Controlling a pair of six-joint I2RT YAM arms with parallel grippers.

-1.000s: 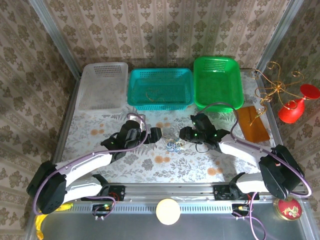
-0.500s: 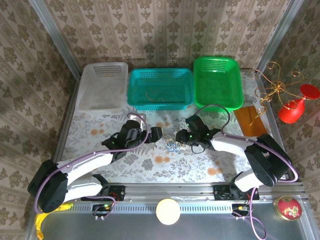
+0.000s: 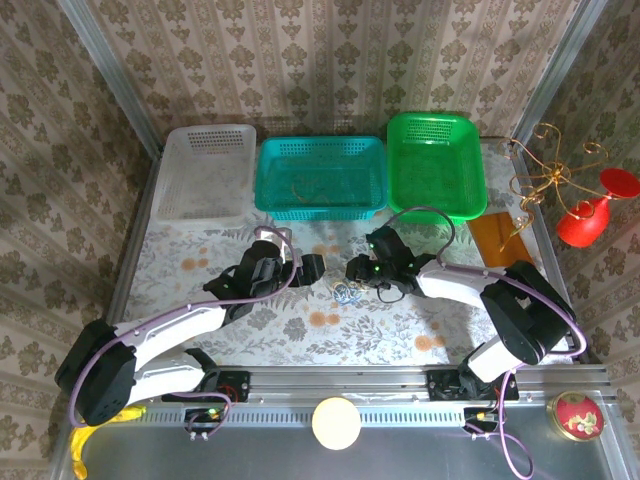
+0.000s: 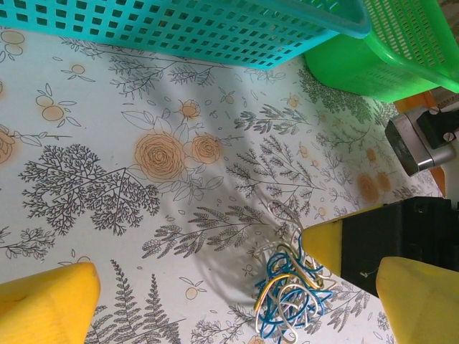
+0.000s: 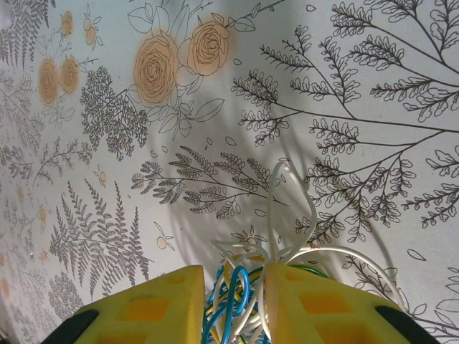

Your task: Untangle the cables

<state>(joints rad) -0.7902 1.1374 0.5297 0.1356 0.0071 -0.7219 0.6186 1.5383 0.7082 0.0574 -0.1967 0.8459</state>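
Item: cables (image 3: 347, 292), a small clump of thin loops in blue, yellow-gold and white, lying on the floral-patterned surface (image 3: 185, 250) about midway between its left and right edges and somewhat nearer the near edge than the far one. In the left wrist view the clump (image 4: 290, 290) is seen as blue and white loops intertwined with one yellow strand. In the right wrist view several strands (image 5: 233, 287) are seen loose in the narrow gap between two yellow fingers (image 5: 143, 315), while white loops spill out onto the surface beyond the fingertips. The right gripper (image 3: 354, 274) is thus still partly open at the clump, which it reaches from the right. The left gripper (image 3: 312, 267) is held just left of the clump, apart from it, its yellow fingers (image 4: 43, 304) spread wide. Along the far edge three baskets are set in a row: a white basket (image 3: 205, 172) towards the far left corner, a teal basket (image 3: 320, 178) in the middle, and a green basket (image 3: 436, 165) to its right. Near the right edge a flat orange-brown piece (image 3: 503, 250) is laid. Beyond that edge a gold curly wire stand (image 3: 545, 175) and a red object (image 3: 590, 215) are placed.
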